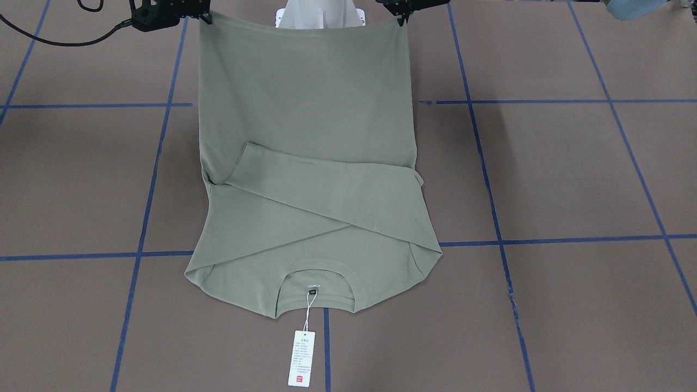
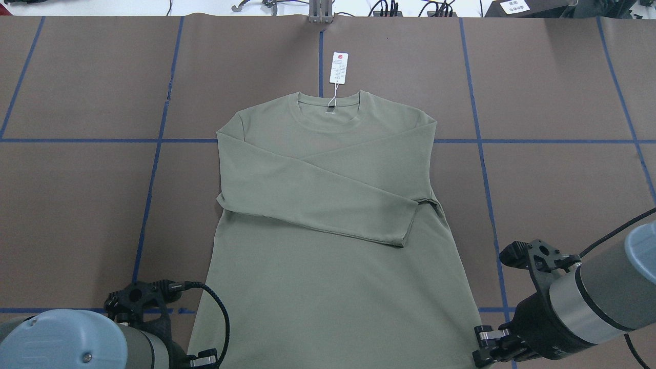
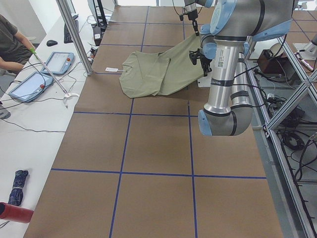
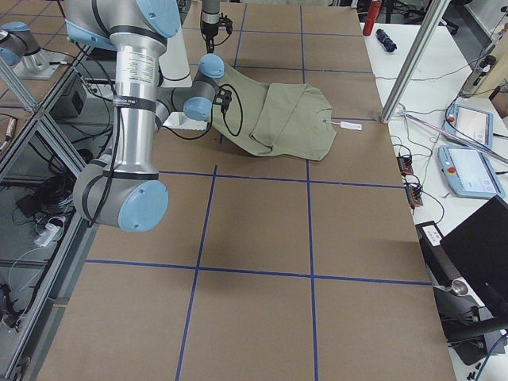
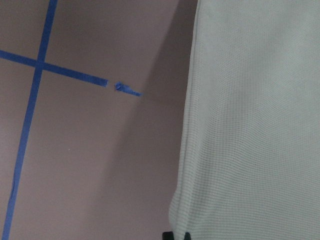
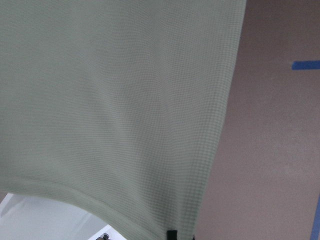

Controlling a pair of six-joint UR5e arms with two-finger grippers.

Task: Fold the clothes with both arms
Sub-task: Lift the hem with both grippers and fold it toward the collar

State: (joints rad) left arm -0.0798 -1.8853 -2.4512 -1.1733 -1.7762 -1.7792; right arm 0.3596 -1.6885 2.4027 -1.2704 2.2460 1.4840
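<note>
Sage shirt (image 2: 328,266) on tabletop (image 2: 77,205), sleeves (image 2: 318,200) crossed over chest. Near hem (image 1: 245,23) raised. left hand (image 1: 402,19) and right hand (image 1: 205,18) apparently pinched on its corners, fingertips barely visible. Knit light, limp, stretchy — keep corners taut or middle sags.

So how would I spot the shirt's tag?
On the brown table with its blue tape grid lies a sage-green shirt. A thin string from its neckline leads to the hang tag, beside a blue line. It is the only white card there, with a small red mark.
</note>
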